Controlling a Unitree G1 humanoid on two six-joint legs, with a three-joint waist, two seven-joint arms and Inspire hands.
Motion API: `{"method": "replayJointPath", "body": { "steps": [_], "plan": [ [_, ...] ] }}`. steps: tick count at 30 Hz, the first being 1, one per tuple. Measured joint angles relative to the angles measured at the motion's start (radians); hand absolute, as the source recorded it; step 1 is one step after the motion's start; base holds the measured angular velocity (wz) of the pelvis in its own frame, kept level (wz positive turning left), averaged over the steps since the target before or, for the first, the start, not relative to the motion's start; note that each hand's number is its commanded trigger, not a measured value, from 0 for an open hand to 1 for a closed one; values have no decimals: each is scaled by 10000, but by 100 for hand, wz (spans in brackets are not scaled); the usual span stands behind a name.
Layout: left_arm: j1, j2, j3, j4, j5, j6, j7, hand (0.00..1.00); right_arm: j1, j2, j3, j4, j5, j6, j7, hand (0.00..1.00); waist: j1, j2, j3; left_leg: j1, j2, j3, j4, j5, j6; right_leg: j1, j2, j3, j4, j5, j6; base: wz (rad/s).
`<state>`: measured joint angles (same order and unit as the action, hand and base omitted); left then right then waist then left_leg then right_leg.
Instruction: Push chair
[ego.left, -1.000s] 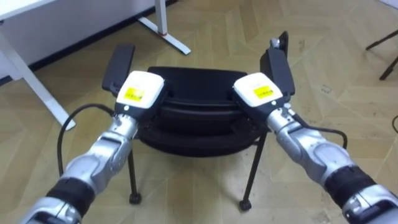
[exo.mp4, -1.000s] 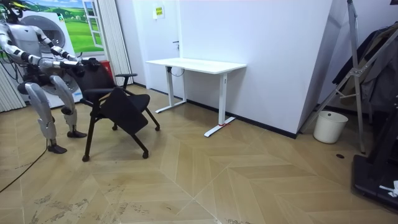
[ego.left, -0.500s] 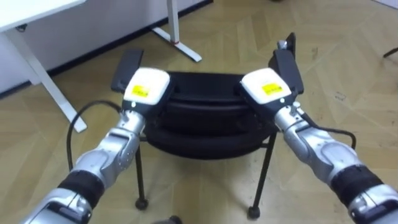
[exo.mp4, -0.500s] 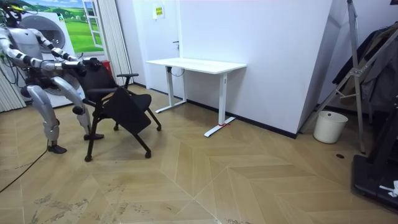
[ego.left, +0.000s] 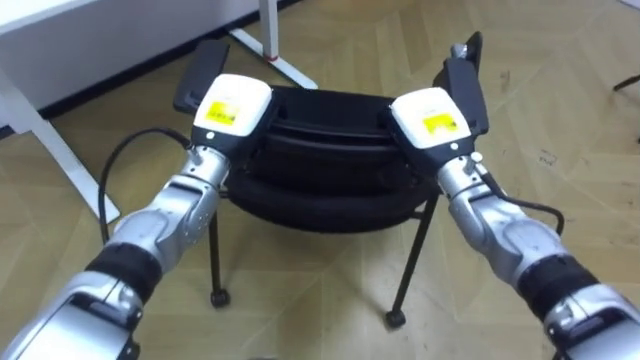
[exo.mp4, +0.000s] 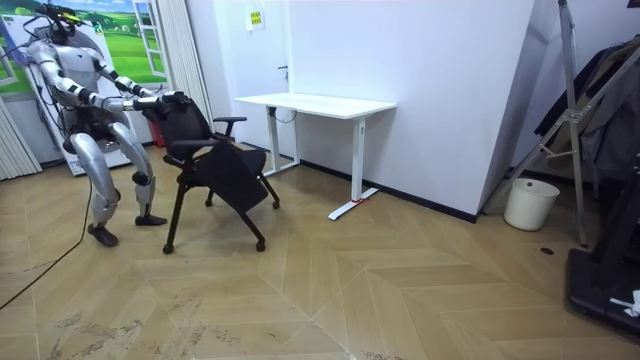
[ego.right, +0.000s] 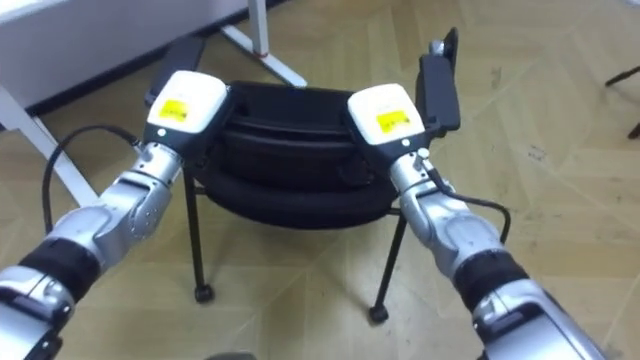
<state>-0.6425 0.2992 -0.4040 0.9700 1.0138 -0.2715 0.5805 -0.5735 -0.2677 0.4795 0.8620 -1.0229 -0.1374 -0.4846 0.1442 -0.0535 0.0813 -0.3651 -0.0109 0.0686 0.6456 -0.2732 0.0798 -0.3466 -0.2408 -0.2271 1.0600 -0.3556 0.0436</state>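
With the black chair (ego.left: 330, 165) just ahead of you, short of the white desk (exo.mp4: 315, 103) at far left, and your left hand (ego.left: 232, 108) and right hand (ego.left: 432, 112) on its backrest (clasping or flat, I cannot tell), press evenly through both so it travels straight.

The chair (ego.left: 325, 185) stands on the floor (exo.mp4: 400, 290) just before the robot, its back toward it. The left hand (ego.left: 232, 110) sits at the left end of that back, the right hand (ego.left: 432, 115) at the right end. The desk (exo.mp4: 315, 103) stands beyond the chair, against the wall (exo.mp4: 430, 80).
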Motion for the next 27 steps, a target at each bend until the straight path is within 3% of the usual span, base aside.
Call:
{"method": "replayJointPath", "body": {
  "steps": [3, 5, 6, 7, 8, 10, 14, 17, 18, 22, 27],
  "plan": [
    [-26, 100, -1, 140, -11, -50, 130, 100, -115, 200, 94, 88, -15, 108, -16, 100, -5, 22, 44, 240, 148, -483, -43, -211, -349, -675, 288, -63, -2072, 100, -35, 29],
    [-22, 140, -1, 219, -13, -44, 192, 100, -133, 279, 95, 89, -43, 162, -13, 100, -14, -62, 74, 410, 213, -791, -47, -373, -619, -840, 488, 89, -3735, 658, -97, 51],
    [2, 161, 23, 230, -26, -28, 233, 100, -152, 300, 97, 91, -78, 164, -1, 100, -20, -125, 72, 491, 255, -1011, 41, -518, -812, -877, 635, 229, -4397, 1396, -144, 57],
    [5, 190, 47, 198, -33, -9, 282, 100, -205, 275, 95, 55, -111, 165, 5, 100, 0, -183, -18, 426, 369, -1225, 264, -615, -1087, -690, 920, 194, -4342, 1635, -467, 55],
    [1, 195, 84, 188, -35, -2, 323, 100, -292, 272, 94, 72, -153, 165, 39, 100, 12, -142, 5, 429, 433, -1270, 350, -685, -1219, -624, 1002, 72, -4267, 1670, -627, 43],
    [-8, 162, 101, 72, -211, 161, 376, 100, -595, 196, 91, 92, -239, 151, 240, 100, -26, 12, 2, 458, 896, -1253, 274, -765, -1557, -492, 1093, -537, -4038, 1285, -1093, 39],
    [-9, 54, 270, 30, -284, 275, 430, 100, -812, 19, 92, -108, -303, 68, 541, 100, 21, -35, 28, 628, 1172, -977, 153, -666, -1747, -427, 1091, -819, -3569, 573, -1371, 35],
    [183, 23, 302, 42, -288, 326, 544, 100, -799, 54, 97, -129, -340, 58, 666, 100, 87, -71, 47, 604, 1588, -632, 912, -595, -1769, -29, 1187, -1153, -3293, 34, -1580, 24],
    [248, 13, 302, 35, -288, 366, 622, 100, -793, 63, 105, -113, -335, 50, 746, 100, 279, -109, 69, 591, 1728, -519, 1302, -596, -1768, 93, 1174, -1219, -3076, -183, -1731, -5],
    [439, -165, 293, 57, -287, 543, 797, 100, -697, 21, 133, -99, -365, -57, 768, 100, 275, 31, 105, 617, 1917, -502, 1821, -469, -1670, 709, 1121, -1668, -2949, -674, -1805, 24],
    [331, -353, 375, 28, -279, 795, 882, 100, -931, -71, 142, -87, -378, -65, 766, 100, 306, 12, 116, 749, 1856, -432, 1066, -456, -1732, 655, 1028, -1848, -3050, -689, -1812, 15]
  ]
}}
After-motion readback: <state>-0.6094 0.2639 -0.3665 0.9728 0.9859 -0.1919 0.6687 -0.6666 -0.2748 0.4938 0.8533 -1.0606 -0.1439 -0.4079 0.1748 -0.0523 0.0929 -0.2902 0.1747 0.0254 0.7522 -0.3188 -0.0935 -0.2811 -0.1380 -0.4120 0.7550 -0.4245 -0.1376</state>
